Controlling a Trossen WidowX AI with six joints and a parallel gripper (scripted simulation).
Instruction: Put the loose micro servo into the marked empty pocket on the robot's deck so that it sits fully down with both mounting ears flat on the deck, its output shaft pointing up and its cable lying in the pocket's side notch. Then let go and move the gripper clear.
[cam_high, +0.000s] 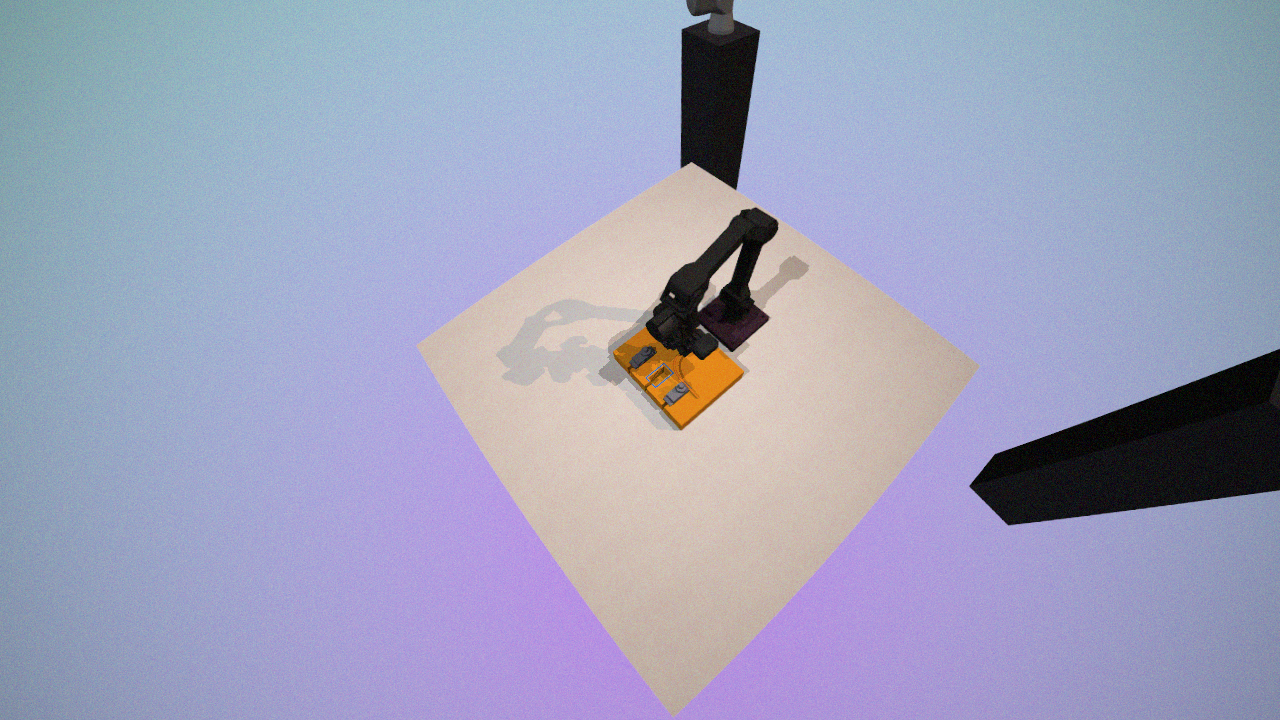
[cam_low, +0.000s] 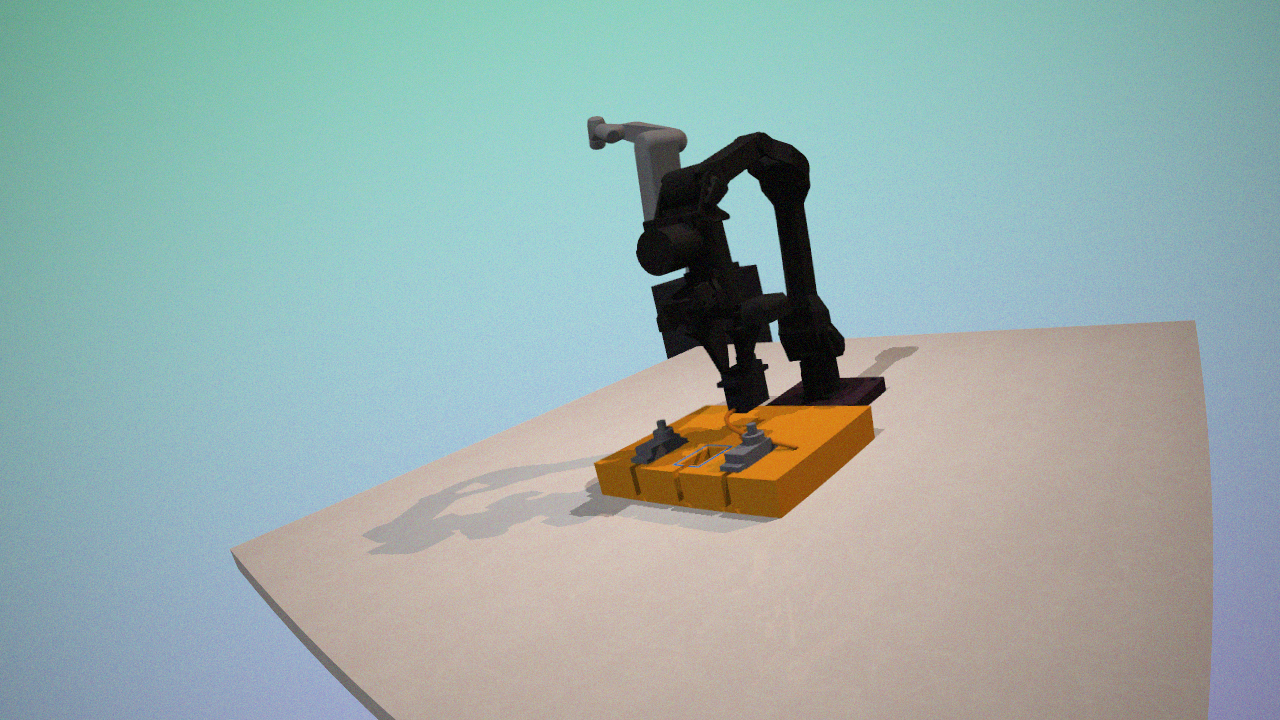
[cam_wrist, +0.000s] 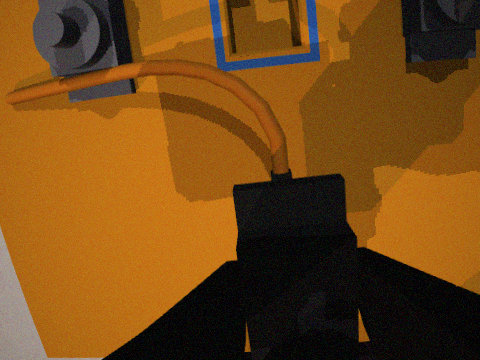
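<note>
My gripper (cam_low: 744, 365) is shut on the loose micro servo (cam_low: 746, 394) (cam_wrist: 290, 205), a dark block held above the orange deck (cam_high: 707, 385) (cam_low: 823, 438) (cam_wrist: 100, 200), on the arm-base side of the marked pocket. Its orange cable (cam_wrist: 210, 75) leaves the block's far end in the wrist view and curves left across a seated servo. The empty pocket (cam_high: 659, 375) (cam_low: 702, 455) (cam_wrist: 262, 37) has a blue outline and lies ahead of the held servo in the wrist view. The held servo's shaft and ears cannot be made out.
Two grey servos sit in the deck on either side of the pocket, one (cam_high: 676, 394) (cam_low: 750, 450) (cam_wrist: 85, 45) under the cable and the other (cam_high: 642, 357) (cam_low: 659, 443) (cam_wrist: 440, 35) opposite. The arm's dark base plate (cam_high: 751, 319) (cam_low: 863, 388) stands behind the deck.
</note>
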